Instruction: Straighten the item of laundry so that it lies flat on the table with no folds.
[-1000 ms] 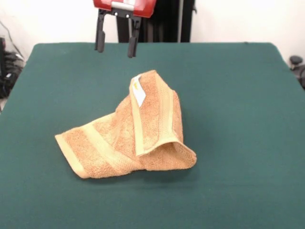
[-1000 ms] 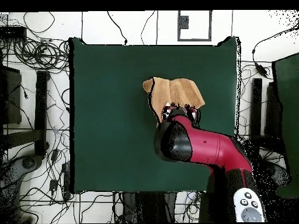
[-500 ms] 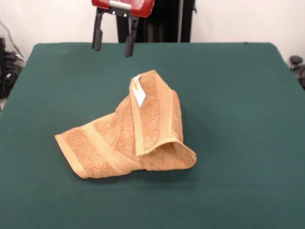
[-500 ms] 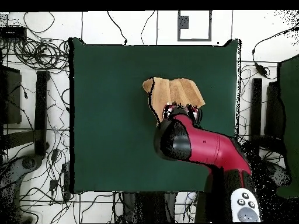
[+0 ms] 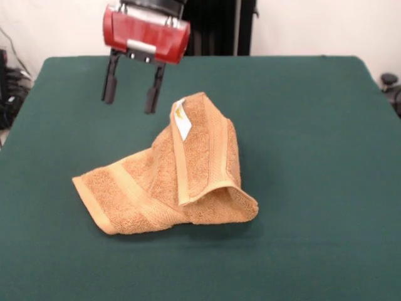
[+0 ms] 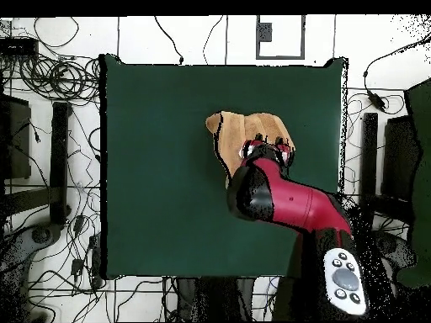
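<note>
Our claw hangs over a crumpled towel

The soft orange-tan terry towel (image 5: 172,179) lies folded near the middle of the dark green cloth surface (image 5: 313,125). Our black claw (image 5: 128,101) is spread wide and holds nothing, in the upper left of the frame. We think the towel is light and floppy, so we should pinch the folded-over corner by the little white label (image 5: 182,120).

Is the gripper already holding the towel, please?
No: the gripper hangs open and empty above the table, apart from the folded towel.

Orange-tan towel (image 5: 166,182), white label (image 5: 182,121), dark green table (image 5: 313,125).
</note>
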Tool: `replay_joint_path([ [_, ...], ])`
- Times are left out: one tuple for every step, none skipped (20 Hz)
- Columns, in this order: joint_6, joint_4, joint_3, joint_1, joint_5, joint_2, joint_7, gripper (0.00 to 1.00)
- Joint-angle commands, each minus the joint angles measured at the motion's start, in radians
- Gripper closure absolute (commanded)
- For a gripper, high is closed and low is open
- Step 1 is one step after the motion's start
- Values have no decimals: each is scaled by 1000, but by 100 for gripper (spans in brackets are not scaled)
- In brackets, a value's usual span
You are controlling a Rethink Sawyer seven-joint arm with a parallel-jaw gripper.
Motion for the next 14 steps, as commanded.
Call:
replay_joint_path([
  [-169, 32, -27, 73, 127, 115, 291, 0],
  [-182, 38, -31, 79, 143, 119, 292, 0],
  [-203, 50, -38, 91, 167, 125, 300, 0],
  [-218, 59, -42, 99, 186, 128, 304, 0],
  [-241, 74, -56, 119, 220, 135, 316, 0],
  [-253, 82, -59, 127, 237, 137, 317, 0],
  [-262, 95, -70, 145, 266, 137, 323, 0],
  [-265, 102, -73, 152, 281, 135, 317, 0],
  [-258, 107, -82, 165, 298, 130, 310, 0],
  [-252, 110, -85, 171, 308, 125, 302, 0],
  [-241, 111, -87, 175, 312, 119, 291, 0],
  [-230, 112, -88, 179, 316, 113, 279, 0],
  [-213, 110, -81, 176, 311, 108, 264, 0],
  [-201, 110, -73, 172, 310, 104, 256, 0],
])
